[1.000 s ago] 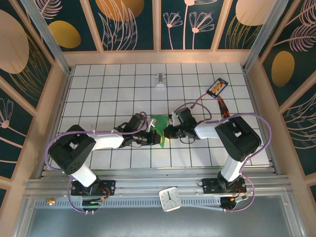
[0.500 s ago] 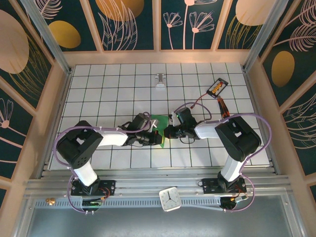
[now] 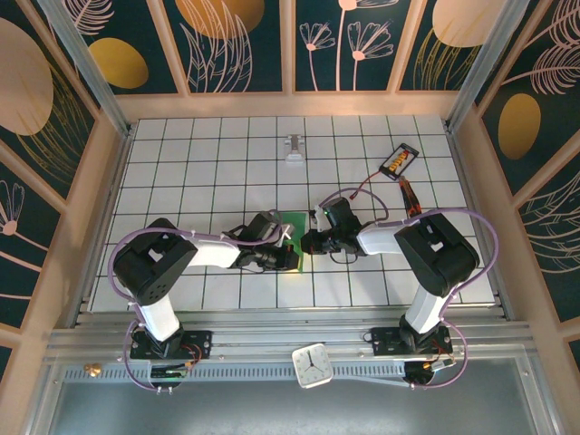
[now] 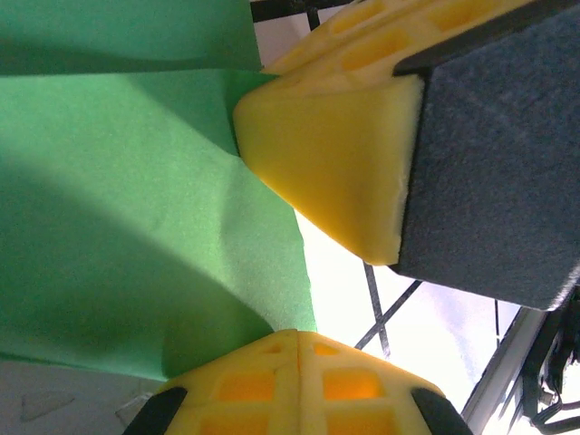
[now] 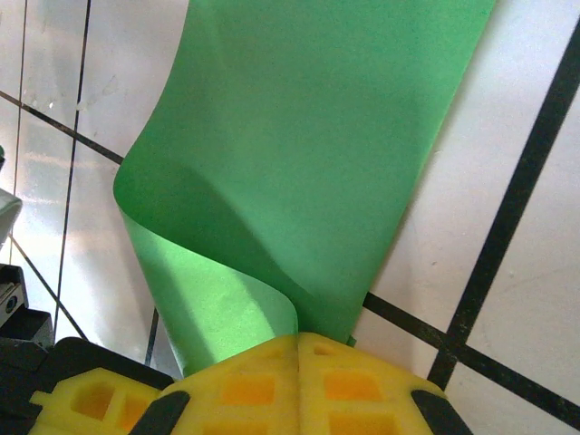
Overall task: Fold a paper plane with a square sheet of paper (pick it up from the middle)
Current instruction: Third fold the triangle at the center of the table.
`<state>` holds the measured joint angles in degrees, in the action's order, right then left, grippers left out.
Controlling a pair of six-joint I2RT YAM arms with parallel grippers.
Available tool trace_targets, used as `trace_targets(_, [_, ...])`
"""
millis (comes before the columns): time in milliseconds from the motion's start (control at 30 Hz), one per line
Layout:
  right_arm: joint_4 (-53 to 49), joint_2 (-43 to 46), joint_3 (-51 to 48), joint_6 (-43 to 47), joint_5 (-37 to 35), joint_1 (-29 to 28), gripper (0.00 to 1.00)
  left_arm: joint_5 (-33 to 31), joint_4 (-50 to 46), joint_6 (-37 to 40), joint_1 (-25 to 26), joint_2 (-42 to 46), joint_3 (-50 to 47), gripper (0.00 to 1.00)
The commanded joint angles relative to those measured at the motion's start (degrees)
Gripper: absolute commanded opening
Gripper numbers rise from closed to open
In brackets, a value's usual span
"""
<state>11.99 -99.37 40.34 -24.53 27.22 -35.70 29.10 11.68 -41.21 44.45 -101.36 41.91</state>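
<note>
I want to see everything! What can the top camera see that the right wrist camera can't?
Top camera: the left gripper and right gripper meeting mid-table, plus a clock at the near edge. Right wrist camera: close up, the square sheet of paper curling over at one edge and running into the shut yellow fingers. Both: that green sheet and the white grid table.

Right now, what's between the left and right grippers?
The square sheet of paper, pinched by the left gripper and right gripper; the top view shows it.
</note>
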Motion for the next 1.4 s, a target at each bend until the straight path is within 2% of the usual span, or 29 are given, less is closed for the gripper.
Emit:
trace_targets(0, [-5.0,-3.0,-2.8,-1.1,-4.9,-1.3,0.0,0.0,-5.3,1.7,1.2,-0.1,-0.3,0.0])
trace_targets(367, [-4.5,-3.1,-3.2,-1.6,-5.0,-1.5,0.0,3.6,2.3,-2.6,2.1,1.8,-2.8,0.01])
trace_targets(800, [-3.9,-2.3,-4.3,-2.6,-5.1,-1.6,0.0,2.1,-0.1,-1.5,2.8,0.6,-1.1,0.01])
trace_targets(900, [-3.6,-2.1,-4.5,-2.9,-5.1,-1.6,0.0,1.5,-0.8,-1.6,3.2,0.3,-0.4,0.04])
trace_targets(1067, [-3.3,-2.3,-4.7,-3.1,-5.2,-1.7,0.0,4.2,3.6,-3.7,3.8,1.5,-0.7,0.08])
trace_targets(1200, [-3.4,-2.4,-4.6,-2.8,-5.2,-1.7,0.0,1.6,5.6,-5.9,2.7,5.9,-2.2,0.07])
trace_targets(1367, [-3.4,-2.5,-4.6,-2.5,-5.1,-1.7,0.0,-0.8,7.5,-8.8,-0.5,7.4,-4.2,0.03])
